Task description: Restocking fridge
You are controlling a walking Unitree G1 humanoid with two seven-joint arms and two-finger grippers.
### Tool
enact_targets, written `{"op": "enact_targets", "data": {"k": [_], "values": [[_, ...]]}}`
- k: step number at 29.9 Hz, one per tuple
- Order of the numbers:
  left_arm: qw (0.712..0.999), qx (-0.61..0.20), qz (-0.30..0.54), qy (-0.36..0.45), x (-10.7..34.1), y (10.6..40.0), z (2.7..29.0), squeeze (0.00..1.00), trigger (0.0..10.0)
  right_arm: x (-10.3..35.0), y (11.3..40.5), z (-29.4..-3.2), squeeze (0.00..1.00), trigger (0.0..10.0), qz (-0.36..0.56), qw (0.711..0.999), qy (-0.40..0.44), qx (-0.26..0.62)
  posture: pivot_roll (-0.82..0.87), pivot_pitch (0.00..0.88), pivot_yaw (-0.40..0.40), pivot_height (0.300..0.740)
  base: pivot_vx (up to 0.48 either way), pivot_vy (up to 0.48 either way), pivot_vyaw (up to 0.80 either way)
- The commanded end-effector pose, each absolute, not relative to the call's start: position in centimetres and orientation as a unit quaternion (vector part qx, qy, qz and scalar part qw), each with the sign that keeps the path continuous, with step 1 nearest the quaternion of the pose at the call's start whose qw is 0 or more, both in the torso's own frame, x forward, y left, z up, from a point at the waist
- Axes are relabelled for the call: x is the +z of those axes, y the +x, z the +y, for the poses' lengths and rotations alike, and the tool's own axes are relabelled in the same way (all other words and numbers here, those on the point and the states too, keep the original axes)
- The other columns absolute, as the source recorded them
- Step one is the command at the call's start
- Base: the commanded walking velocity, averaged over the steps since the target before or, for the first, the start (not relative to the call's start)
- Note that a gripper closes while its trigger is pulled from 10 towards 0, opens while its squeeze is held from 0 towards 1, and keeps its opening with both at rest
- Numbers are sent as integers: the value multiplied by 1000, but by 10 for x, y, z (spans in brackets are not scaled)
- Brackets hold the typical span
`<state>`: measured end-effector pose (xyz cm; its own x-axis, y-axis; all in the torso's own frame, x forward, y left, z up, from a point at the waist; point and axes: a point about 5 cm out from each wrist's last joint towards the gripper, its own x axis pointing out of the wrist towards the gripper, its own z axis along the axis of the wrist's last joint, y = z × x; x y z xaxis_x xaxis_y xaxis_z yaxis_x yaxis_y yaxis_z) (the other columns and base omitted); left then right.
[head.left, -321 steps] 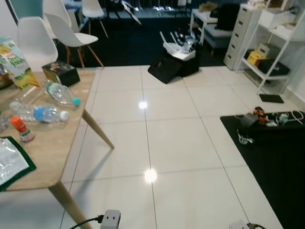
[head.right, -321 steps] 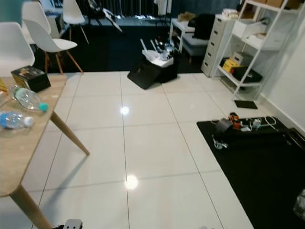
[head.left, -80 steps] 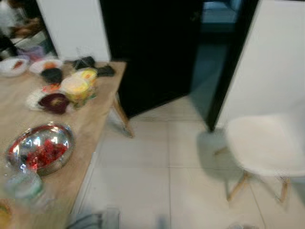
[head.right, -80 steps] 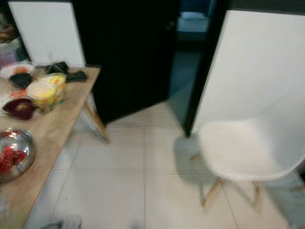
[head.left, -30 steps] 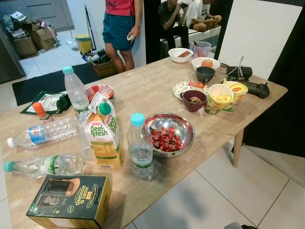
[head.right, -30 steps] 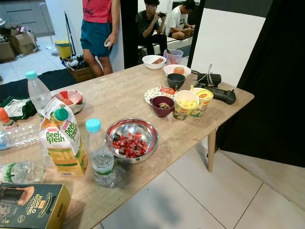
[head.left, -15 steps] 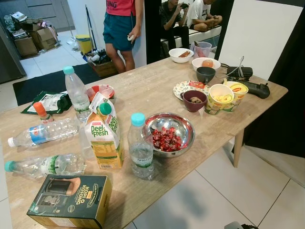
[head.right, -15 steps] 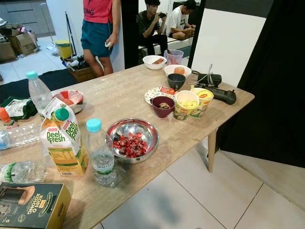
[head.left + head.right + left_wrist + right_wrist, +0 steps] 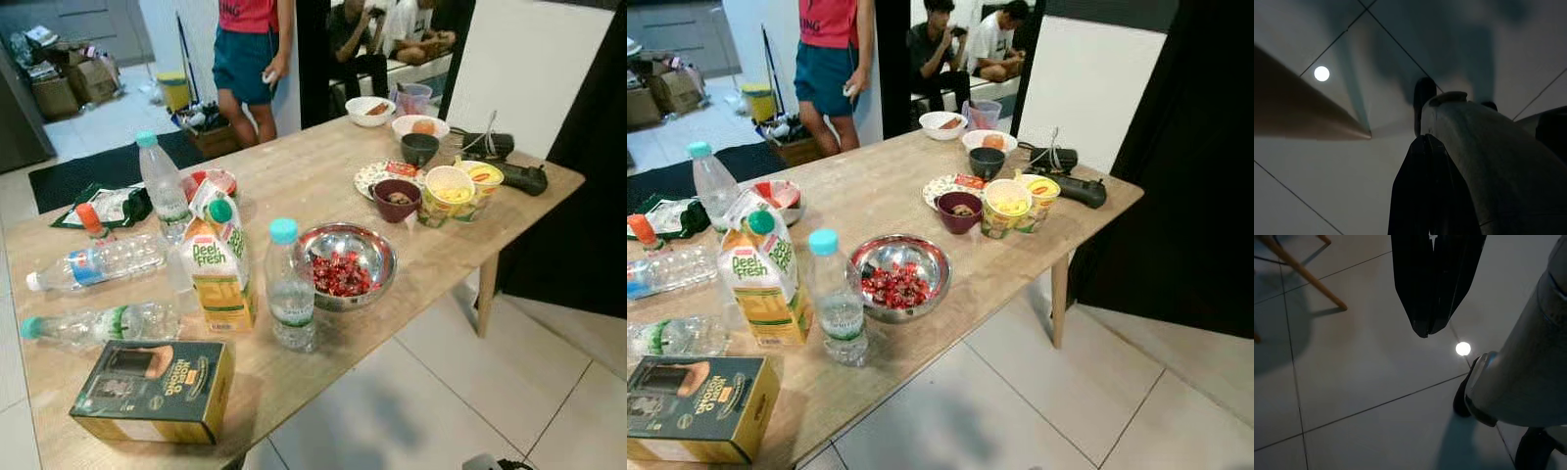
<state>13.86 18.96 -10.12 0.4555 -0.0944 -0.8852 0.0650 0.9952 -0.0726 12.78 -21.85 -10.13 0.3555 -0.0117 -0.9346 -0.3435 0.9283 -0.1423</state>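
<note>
Both end effectors hang closed over floor, juice carton point(image 9: 219, 260) on table point(image 9: 294, 176).

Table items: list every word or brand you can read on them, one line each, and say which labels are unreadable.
"Deel Fresh": juice carton, as far as it reads.
"HOOLOG": green box, large word only, uncertain; smaller print blurred.
Upright water bottle: label too small to read.
Lying bottles: labels blurred.
Noodle cups: logos unreadable.

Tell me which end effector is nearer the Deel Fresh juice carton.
Left, probably. The juice carton stands toward the robot's left; the left end effector hangs low beside a wooden leg, the right end effector over floor tiles.
</note>
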Motion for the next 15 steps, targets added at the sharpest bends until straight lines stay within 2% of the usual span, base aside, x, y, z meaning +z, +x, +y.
{"op": "enact_targets", "data": {"k": [1, 15], "values": [[839, -46, 542, -5, -105, 127, 193, 0, 10000, -100, 129, -222, 0, 10000, 556, 810, -157, 95, 44, 0, -39, 740, -330, 0, 0], [840, -46, 541, -5, -105, 127, 194, 0, 10000, -100, 129, -221, 0, 10000, 556, 812, -154, 94, 44, 0, -38, 740, -329, 0, 0]]}}
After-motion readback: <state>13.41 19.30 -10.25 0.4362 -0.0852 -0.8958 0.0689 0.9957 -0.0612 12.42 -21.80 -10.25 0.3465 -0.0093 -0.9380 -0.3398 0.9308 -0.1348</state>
